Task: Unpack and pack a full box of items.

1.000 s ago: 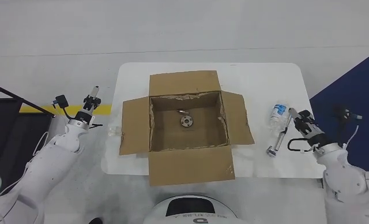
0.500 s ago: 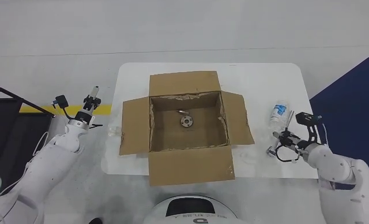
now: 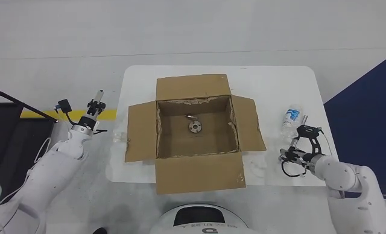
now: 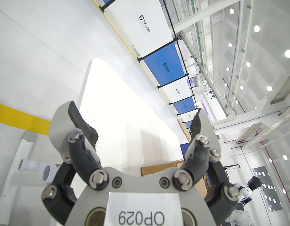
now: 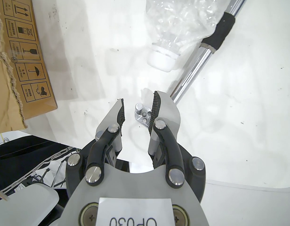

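The open cardboard box (image 3: 193,88) stands mid-table with a round metal part (image 3: 194,126) on its floor. To its right lie a clear plastic bottle (image 3: 291,117) (image 5: 173,22) with a white cap and a chrome tool (image 3: 290,147) (image 5: 196,64) with a black band. My right gripper (image 3: 287,157) (image 5: 138,102) sits low at the tool's near end, open, and the tool's small metal head (image 5: 142,116) lies between its fingers. My left gripper (image 3: 96,102) (image 4: 135,116) hangs off the table's left side, open, holding nothing.
The box's right flap (image 5: 20,55) lies close beside my right gripper. A faint clear item (image 3: 257,166) lies near the table's front edge, and another (image 3: 117,136) at the left edge. The white table (image 3: 271,89) is bare behind the bottle.
My right gripper has swung from beside the bottle towards the table's front edge, down to the tool's near end. The left arm has not moved.
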